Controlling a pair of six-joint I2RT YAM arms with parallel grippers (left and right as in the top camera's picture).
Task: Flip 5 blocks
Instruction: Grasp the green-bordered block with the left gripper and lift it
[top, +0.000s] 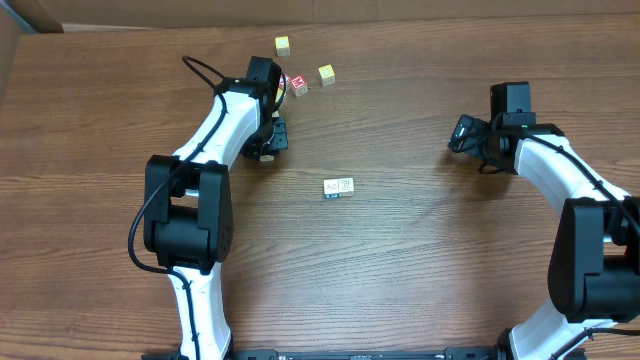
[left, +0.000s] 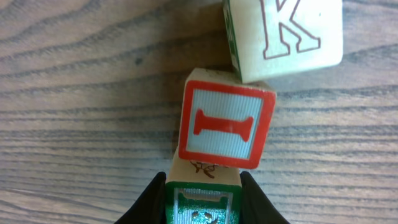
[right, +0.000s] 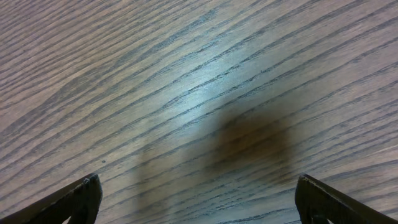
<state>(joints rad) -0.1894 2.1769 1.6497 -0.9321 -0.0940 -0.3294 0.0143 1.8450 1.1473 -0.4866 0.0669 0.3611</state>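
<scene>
At mid-worktop (top: 400, 260), nearest the arm bases: two whitish blocks (top: 339, 187), side by side and touching. Farther out: left tool (left: 203, 183) clenched on a green-bordered block (left: 202, 205), red-bordered I block (left: 227, 124) touching it just beyond, K block (left: 289, 34) at the far corner. Right tool (right: 198, 186) released, empty, well apart. Flip judged under way; tally of blocks already flipped not readable. No container in view.

The I block (left: 227, 124) sits between the K block (left: 286, 34) at one o'clock and a third block (left: 202, 199) at six o'clock.
</scene>
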